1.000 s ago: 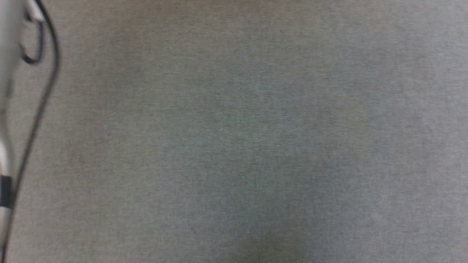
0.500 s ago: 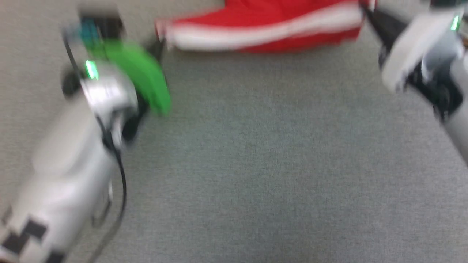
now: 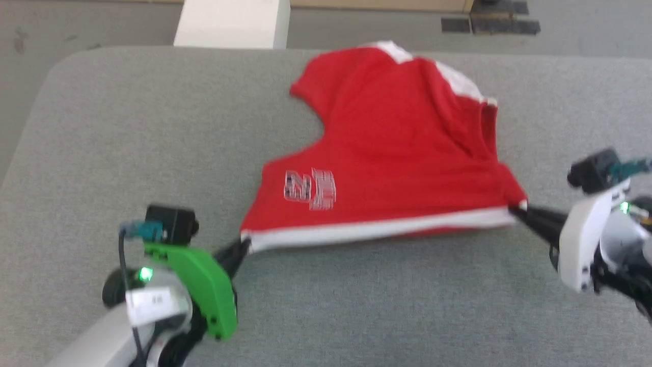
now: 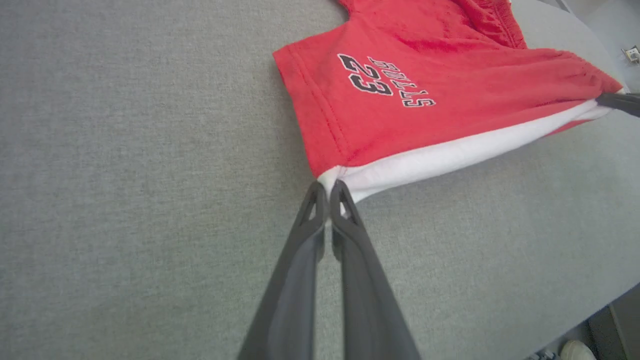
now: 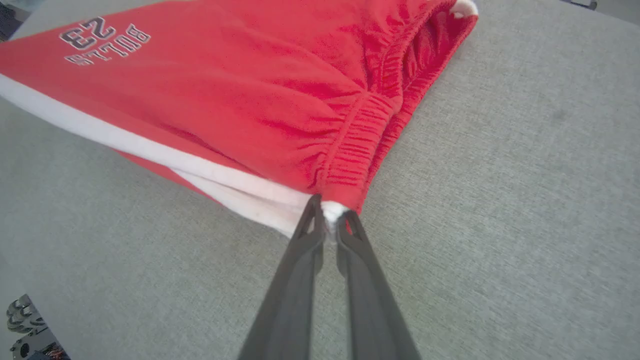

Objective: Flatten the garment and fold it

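Note:
The red shorts [image 3: 392, 153] lie spread on the grey table [image 3: 127, 127], with a white stripe along the near edge and "BULLS 23" on the left leg. My left gripper [image 3: 244, 246] is shut on the stripe's left corner, at the leg hem [image 4: 328, 186]. My right gripper [image 3: 515, 210] is shut on the stripe's right corner, by the gathered elastic waistband [image 5: 357, 150]. The stripe runs taut between the two grippers, lifted a little at each pinch. The far leg lies rumpled toward the table's back edge. The shorts [image 4: 400, 95] and the shorts [image 5: 225, 90] appear close up in both wrist views.
A white box-like block [image 3: 232, 23] stands beyond the table's far edge, next to the floor. The table's rounded left corner [image 3: 56, 66] is in sight. Bare grey cloth stretches to the left and in front of the shorts.
The head camera has swung upward, from bare table to the whole garment. The shorts and both arms came into the picture; both grippers hold the stripe's corners throughout.

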### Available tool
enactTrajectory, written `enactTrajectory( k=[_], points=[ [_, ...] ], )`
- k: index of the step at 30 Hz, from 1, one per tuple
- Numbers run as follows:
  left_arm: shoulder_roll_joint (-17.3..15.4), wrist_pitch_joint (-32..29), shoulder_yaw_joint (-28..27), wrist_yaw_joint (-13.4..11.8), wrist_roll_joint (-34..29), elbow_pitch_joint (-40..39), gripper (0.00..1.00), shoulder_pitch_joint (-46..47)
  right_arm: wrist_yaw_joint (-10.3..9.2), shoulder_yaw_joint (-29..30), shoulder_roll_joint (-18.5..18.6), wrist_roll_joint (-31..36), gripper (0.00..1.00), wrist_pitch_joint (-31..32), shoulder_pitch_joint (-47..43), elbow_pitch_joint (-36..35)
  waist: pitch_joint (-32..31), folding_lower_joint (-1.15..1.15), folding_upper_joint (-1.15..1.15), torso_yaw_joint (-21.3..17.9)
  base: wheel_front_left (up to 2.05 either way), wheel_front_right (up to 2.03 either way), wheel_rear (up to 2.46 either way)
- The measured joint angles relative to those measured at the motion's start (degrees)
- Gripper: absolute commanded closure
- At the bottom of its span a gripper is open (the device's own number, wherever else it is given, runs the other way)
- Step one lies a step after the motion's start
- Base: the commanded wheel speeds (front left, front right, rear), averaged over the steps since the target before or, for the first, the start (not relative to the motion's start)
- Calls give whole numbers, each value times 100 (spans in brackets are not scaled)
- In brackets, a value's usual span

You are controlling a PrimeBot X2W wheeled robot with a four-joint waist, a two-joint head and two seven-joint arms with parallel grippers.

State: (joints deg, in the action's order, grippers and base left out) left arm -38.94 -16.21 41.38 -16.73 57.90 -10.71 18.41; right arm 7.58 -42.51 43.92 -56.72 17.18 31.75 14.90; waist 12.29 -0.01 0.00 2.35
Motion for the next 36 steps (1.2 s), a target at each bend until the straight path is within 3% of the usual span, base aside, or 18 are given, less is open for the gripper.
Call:
enactTrajectory(
  k=[12,17,26,36],
  points=[
    [-527,-501,446,-78,233,-932,100,-957,-1,469,464,-397,100,1212,-1441,-1154,-460,0,0,-27,0,0,0],
    [-589,-424,363,-157,211,-1053,100,-1009,-1,978,456,-536,100,1403,-1841,-1567,-510,0,0,-75,0,0,0],
    [-328,-229,-96,-214,24,-820,100,-7,-1,2045,-172,-467,100,1444,-1859,-1933,-201,0,0,-142,0,0,0],
    [380,-123,-328,-133,-316,124,100,1574,-1,2867,-1120,314,100,1568,-1107,-1755,467,0,0,-284,0,0,0]
  ],
)
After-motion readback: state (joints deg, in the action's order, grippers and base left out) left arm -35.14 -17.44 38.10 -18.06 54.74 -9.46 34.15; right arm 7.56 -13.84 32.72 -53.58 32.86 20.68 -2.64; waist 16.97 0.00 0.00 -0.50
